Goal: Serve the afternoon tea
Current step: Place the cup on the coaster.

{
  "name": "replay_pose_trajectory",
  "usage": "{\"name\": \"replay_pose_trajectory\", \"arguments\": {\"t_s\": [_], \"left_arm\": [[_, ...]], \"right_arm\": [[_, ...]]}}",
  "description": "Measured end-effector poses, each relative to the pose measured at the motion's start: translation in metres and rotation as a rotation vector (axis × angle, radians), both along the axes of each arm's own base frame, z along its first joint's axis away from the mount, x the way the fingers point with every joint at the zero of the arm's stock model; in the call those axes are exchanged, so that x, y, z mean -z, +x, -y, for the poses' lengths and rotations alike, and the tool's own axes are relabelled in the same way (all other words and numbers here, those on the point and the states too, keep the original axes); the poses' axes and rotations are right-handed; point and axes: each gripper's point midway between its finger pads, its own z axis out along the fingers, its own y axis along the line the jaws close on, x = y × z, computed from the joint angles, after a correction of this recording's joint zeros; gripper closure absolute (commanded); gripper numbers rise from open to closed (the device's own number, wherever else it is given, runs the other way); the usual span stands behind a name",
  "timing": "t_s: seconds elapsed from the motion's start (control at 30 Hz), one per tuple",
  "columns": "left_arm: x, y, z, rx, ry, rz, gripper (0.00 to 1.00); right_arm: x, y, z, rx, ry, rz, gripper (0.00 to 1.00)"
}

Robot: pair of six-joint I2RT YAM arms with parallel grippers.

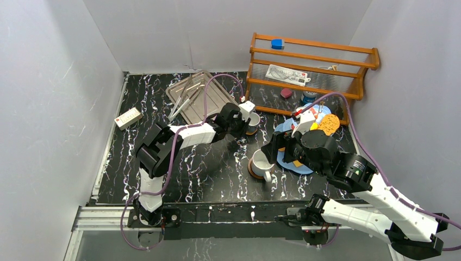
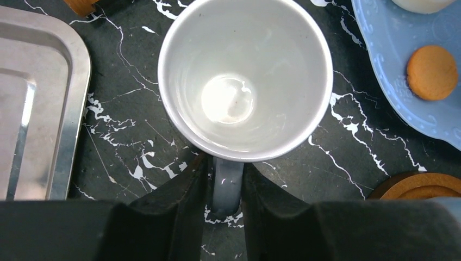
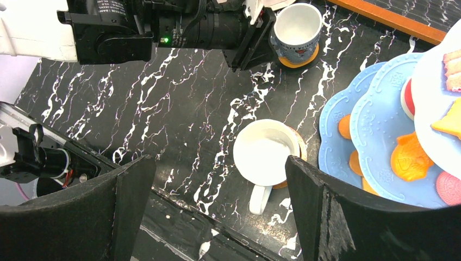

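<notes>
First, nearest you, your right gripper (image 3: pixel 219 163) hangs with jaws spread wide above the white mug (image 3: pixel 265 152), which sits on its saucer (image 3: pixel 297 145) just beside the light-blue stand (image 3: pixel 380 125). Drop off-centre and a finger could clip the rim. Farther out, your left gripper (image 2: pixel 225 182) straddles the handle (image 2: pixel 225 191) of the grey mug (image 2: pixel 244 76); I cannot tell whether it pinches. Pull away crooked and a finger may hook that handle, tipping the mug.

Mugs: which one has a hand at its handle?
The far mug by the tray; the left hand straddles its handle. The nearer white mug's handle is free.
</notes>
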Motion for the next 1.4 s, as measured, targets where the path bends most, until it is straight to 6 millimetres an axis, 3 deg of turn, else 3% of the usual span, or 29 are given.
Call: {"name": "replay_pose_trajectory", "arguments": {"t_s": [0.83, 1.13, 1.4], "left_arm": [[-0.010, 0.001, -0.005, -0.016, 0.002, 0.024, 0.82], [-0.005, -0.001, -0.009, -0.025, 0.019, 0.018, 0.72], [-0.005, -0.005, -0.014, -0.037, 0.025, 0.006, 0.54]], "right_arm": [[0.000, 0.000, -0.001, -0.001, 0.000, -0.001, 0.01], [0.002, 0.001, -0.002, -0.001, -0.006, -0.005, 0.01], [0.002, 0.001, -0.003, -0.005, -0.004, -0.005, 0.01]]}}
